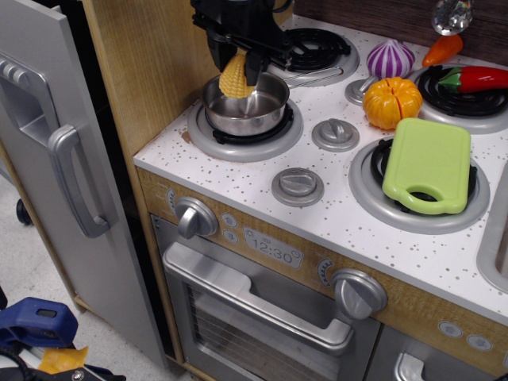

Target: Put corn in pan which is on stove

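The toy stove [238, 186] fills most of the view, its white speckled top carrying grey-ringed coil burners, with silver knobs and an oven door [262, 317] on the wood-tone front. A grey cabinet door [55, 151] stands at 9 o'clock from it. A green cutting board [429, 165] lies on the burner at 3 o'clock. The steel pan [244, 107] sits on the front-left burner, its thin handle pointing toward 2 o'clock. An orange pumpkin [392, 101] rests at 3 o'clock from the pan, with a purple onion [390, 58] just beyond it and a red chili [476, 78] farther right. The black gripper [238, 59] hangs at 12 o'clock over the pan, its fingers closed on the yellow corn [235, 79], which is held above the pan, tip up.
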`<state>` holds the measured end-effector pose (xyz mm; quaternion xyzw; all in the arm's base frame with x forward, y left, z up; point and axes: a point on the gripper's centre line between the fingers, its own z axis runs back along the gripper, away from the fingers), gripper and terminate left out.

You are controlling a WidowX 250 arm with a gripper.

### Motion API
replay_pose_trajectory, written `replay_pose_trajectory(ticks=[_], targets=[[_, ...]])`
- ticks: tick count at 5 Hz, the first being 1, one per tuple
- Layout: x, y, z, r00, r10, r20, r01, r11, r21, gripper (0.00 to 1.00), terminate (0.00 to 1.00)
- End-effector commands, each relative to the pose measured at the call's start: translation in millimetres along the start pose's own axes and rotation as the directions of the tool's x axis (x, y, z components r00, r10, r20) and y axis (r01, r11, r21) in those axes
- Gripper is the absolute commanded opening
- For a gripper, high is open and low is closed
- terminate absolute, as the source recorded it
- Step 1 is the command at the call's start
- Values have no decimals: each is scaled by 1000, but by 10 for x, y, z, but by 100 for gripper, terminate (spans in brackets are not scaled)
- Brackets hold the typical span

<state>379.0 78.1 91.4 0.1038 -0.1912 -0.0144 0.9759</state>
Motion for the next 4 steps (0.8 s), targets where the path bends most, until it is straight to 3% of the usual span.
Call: replay_pose_trajectory(ticks=[1,3,4], targets=[[213,133,-23,996,-18,87,21,999,-35,100,0],[213,133,-23,996,-18,87,21,999,-35,100,0],[213,133,-23,996,-18,87,21,999,-35,100,100]])
